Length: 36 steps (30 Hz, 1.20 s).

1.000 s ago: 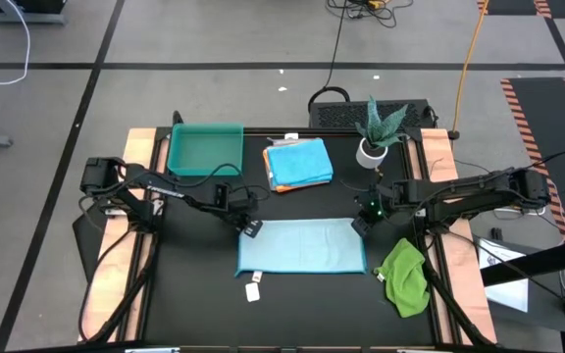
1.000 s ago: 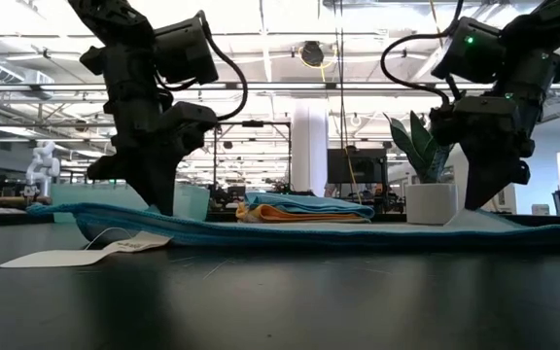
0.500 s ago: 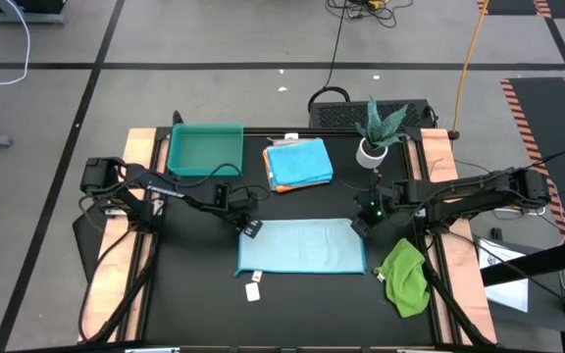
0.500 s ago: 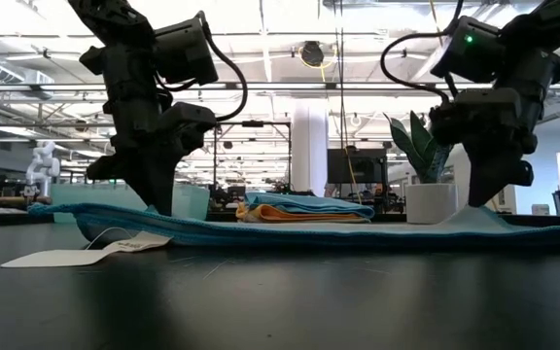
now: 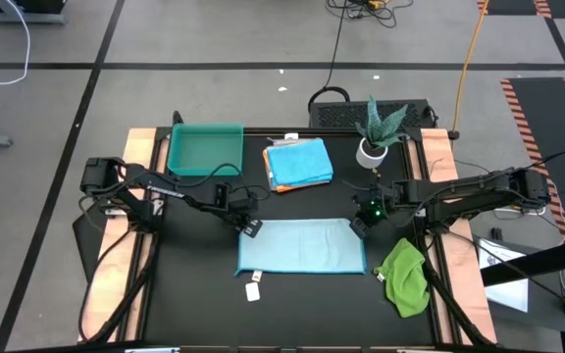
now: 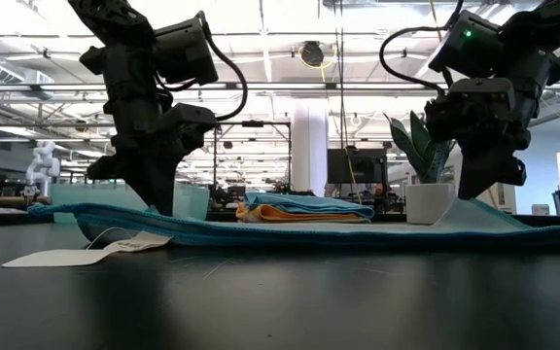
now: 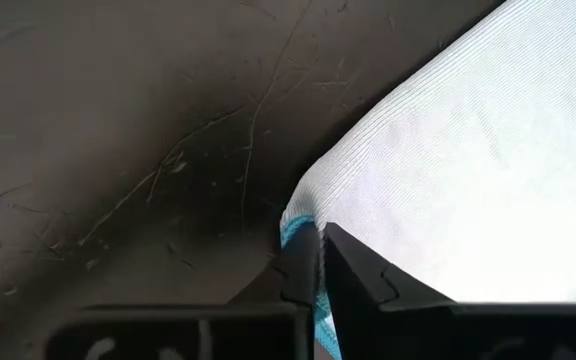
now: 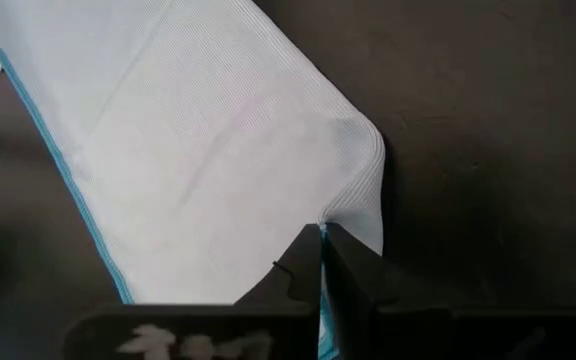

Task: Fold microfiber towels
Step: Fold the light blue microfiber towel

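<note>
High view showed the pale blue towel (image 5: 302, 246) spread as a wide rectangle on the black table (image 5: 204, 294), in the lower middle of the frame, with a small white tag (image 5: 254, 291) lying just below its lower left corner. The left gripper (image 5: 250, 228) sat at the towel's upper left corner and the right gripper (image 5: 359, 225) at its upper right corner.

From the left wrist camera, the two dark fingers (image 7: 353, 275) were pinched together on the cloth's corner (image 7: 298, 228), its bright blue hem caught between them and the rest of the pale fabric running off toward the upper right of that frame. The right wrist camera showed the same: fingers (image 8: 353, 268) clenched on a corner (image 8: 353, 215), the fabric puckered just above them and spreading to the upper left.

Looking level across the table, the right-hand corner was drawn up a little into a low peak under the right gripper (image 6: 481, 190), while the left gripper (image 6: 158, 199) stood low on the cloth.

Higher in the overhead frame lay a folded stack (image 5: 298, 163), bright blue over orange, with the teal tray (image 5: 205, 149) to its left and a potted plant (image 5: 376, 132) to its right. The green towel (image 5: 406, 276) lay crumpled at the lower right.
</note>
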Tool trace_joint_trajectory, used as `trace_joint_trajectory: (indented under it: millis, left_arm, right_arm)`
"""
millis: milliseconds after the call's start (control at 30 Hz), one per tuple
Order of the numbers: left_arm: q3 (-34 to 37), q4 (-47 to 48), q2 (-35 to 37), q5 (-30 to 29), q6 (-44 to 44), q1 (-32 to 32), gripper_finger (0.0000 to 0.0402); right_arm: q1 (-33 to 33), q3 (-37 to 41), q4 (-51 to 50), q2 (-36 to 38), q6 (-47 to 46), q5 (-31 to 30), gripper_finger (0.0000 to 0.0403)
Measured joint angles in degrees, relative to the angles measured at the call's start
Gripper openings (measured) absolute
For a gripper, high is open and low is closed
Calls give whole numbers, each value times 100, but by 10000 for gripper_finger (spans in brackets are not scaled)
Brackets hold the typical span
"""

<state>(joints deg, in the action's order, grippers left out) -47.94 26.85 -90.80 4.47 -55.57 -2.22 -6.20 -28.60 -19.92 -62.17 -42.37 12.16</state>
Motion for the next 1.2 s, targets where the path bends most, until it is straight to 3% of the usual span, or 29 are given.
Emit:
trace_joint_trajectory:
  millis: [267, 600, 800, 1067, 1200]
  left_arm:
    - [0, -4, 2, -2, 2, 0, 5]
    - [0, -9, 2, -4, 11, 0, 5]
    - [0, -13, 2, -37, 0, 0, 25]
    - [0, -13, 2, -127, 49, 1, 5]
    - [0, -13, 11, -160, 269, -30, 13]
  right_arm:
    - [0, 0, 1, 0, 17, 10, 0]
    - [0, 0, -1, 0, 167, 13, 0]
    - [0, 0, 223, 0, 107, 155, 0]
    - [0, 0, 280, 0, 41, 150, 0]
    - [0, -27, 286, 0, 39, 140, 0]
